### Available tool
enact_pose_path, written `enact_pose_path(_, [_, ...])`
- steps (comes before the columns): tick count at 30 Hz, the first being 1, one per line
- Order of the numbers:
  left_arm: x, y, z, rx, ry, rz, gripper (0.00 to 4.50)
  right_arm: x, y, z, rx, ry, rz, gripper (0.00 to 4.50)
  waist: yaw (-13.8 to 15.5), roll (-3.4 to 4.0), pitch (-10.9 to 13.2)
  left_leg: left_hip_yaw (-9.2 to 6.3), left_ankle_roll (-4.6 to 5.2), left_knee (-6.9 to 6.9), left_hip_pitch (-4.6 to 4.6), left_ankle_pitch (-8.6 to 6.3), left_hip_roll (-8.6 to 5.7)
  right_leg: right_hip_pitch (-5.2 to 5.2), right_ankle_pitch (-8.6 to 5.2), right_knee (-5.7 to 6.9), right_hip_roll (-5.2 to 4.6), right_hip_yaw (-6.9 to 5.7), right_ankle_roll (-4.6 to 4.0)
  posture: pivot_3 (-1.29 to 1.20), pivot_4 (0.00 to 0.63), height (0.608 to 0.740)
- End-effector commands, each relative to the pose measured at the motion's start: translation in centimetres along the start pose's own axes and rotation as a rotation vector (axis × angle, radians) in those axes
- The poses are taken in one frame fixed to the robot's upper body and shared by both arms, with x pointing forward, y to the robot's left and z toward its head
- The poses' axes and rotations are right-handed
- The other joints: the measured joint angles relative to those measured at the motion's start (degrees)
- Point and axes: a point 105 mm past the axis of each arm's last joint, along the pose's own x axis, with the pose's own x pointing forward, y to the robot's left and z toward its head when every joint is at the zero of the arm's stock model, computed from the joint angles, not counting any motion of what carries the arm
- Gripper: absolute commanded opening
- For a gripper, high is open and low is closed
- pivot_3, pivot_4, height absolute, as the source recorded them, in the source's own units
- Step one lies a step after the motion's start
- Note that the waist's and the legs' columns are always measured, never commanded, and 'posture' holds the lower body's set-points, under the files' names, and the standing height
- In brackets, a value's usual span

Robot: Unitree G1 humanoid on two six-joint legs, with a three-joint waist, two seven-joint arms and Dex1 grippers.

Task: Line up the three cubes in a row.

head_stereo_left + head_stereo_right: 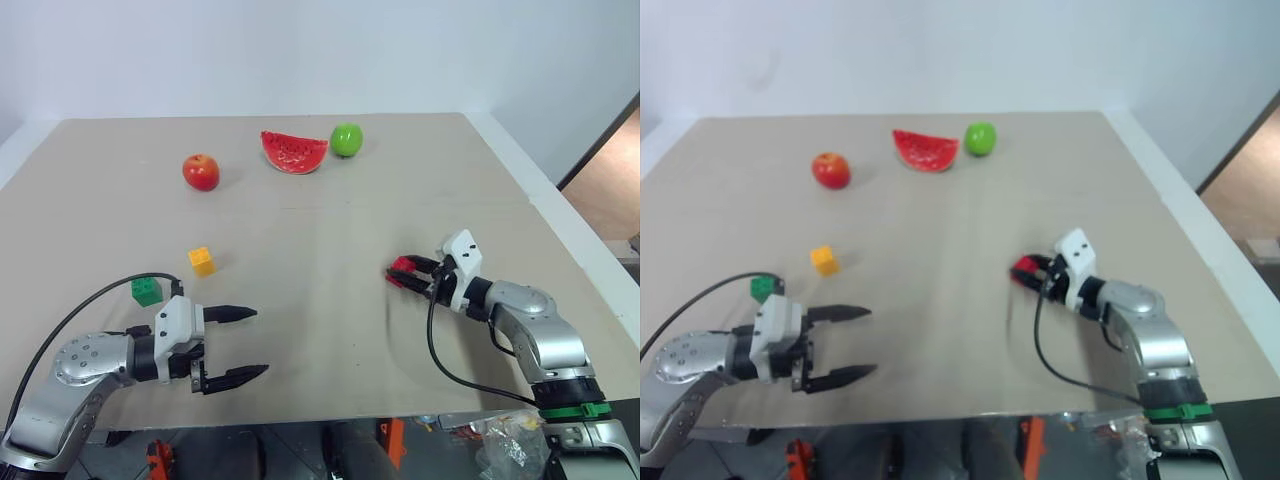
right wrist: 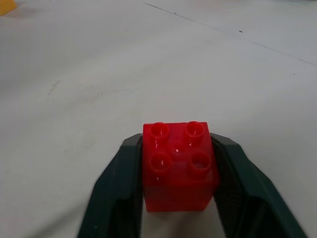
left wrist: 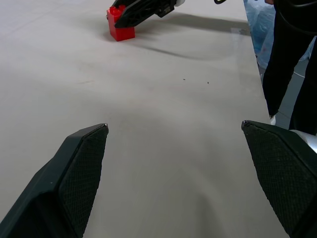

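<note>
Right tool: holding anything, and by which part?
Yes: the right tool grips the red cube by its two opposite side faces, studs up. Left tool holds nothing.

Beige surface [image 1: 330, 240] set against plain white wall [image 1: 300, 50]; brown floor [image 1: 612, 190] seen at right, beyond surface edge.

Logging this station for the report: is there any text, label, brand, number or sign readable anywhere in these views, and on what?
None: no readable text, number or sign.
Red cube, clamped in the right claw: plain studs, no lettering to be made out.
Yellow cube and green cube: no print visible.
Left claw and its white housing: no label seen.
Table: bare, unmarked.
</note>
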Motion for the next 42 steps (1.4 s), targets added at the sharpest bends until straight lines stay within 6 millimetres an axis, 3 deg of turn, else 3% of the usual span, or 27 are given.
enact_pose_path(1, [0.2, -0.3, 0.7, 0.024, -0.012, -0.004, 4.5, -0.6, -0.5, 0.6, -0.009, -0.028, -0.023, 1.25, 0.0, 0.0, 0.0, 0.0, 0.0, 0.0, 0.0, 0.0, 0.0, 0.0, 0.0, 0.0, 0.0, 0.0, 0.0, 0.0, 0.15, 0.74])
enact_pose_path(9, [0.1, -0.1, 0.7, 0.021, -0.011, 0.012, 4.5, -0.2, -0.6, 1.5, -0.008, -0.053, -0.006, 1.25, 0.0, 0.0, 0.0, 0.0, 0.0, 0.01, 0.01, 0.0, -0.01, 0.01, 0.01, 0.0, 0.0, 0.01, 0.01, 0.0, 0.15, 0.74])
enact_pose_path(15, [0.2, 0.0, 1.0, 0.026, -0.024, 0.032, 4.5, 0.3, 0.4, 2.0, -0.034, -0.047, 0.079, 1.25, 0.0, 0.0, 0.0, -0.01, 0.0, 0.01, 0.01, 0.0, 0.0, 0.01, 0.01, 0.0, 0.0, 0.0, 0.0, 0.0, 0.15, 0.74])
enact_pose_path(19, [-0.1, -0.1, 0.9, 0.029, -0.02, 0.046, 4.5, 2.0, 2.4, 5.5, -0.114, -0.087, 0.277, 1.25, -0.4, 0.07, 0.0, 0.16, 0.0, 0.0, 0.06, 0.0, 0.03, -0.04, 0.09, 0.01, 0.05, 0.2, 0.05, 0.0, 0.15, 0.74])
enact_pose_path(24, [-0.8, -0.6, 0.4, -0.002, -0.011, 0.092, 4.5, 5.5, 5.8, 8.2, -0.291, -0.062, 0.6, 1.25, -0.7, 0.06, 0.0, 0.21, 0.01, 0.02, 0.2, 0.01, 0.19, 0.01, 0.18, 0.02, 0.17, 0.21, -0.01, 0.0, 0.15, 0.74])
enact_pose_path(27, [-1.2, -0.9, 0.0, -0.009, 0.0, 0.118, 4.5, 6.9, 6.6, 9.0, -0.318, -0.068, 0.678, 1.25, -0.4, 0.06, 0.0, 0.16, 0.01, -0.01, 0.18, 0.01, 0.3, -0.01, 0.16, 0.02, 0.26, 0.12, -0.17, 0.0, 0.15, 0.74])
enact_pose_path(33, [-2.0, -1.1, -0.2, -0.042, -0.003, 0.206, 4.5, 8.5, 7.5, 7.3, -0.369, -0.038, 0.742, 1.25, 0.3, 0.06, 0.0, 0.01, 0.0, -0.01, -0.08, 0.0, 0.24, -0.09, 0.04, 0.01, 0.08, -0.14, -0.29, 0.0, 0.15, 0.74])
enact_pose_path(42, [-2.3, -0.4, -0.2, -0.069, -0.026, 0.295, 4.5, 8.2, 8.2, 6.0, -0.344, -0.039, 0.794, 1.25, 0.0, 0.06, 0.0, 0.07, -0.02, 0.02, 0.0, -0.01, 0.25, -0.08, 0.1, 0.03, 0.12, -0.07, -0.24, 0.0, 0.15, 0.74])
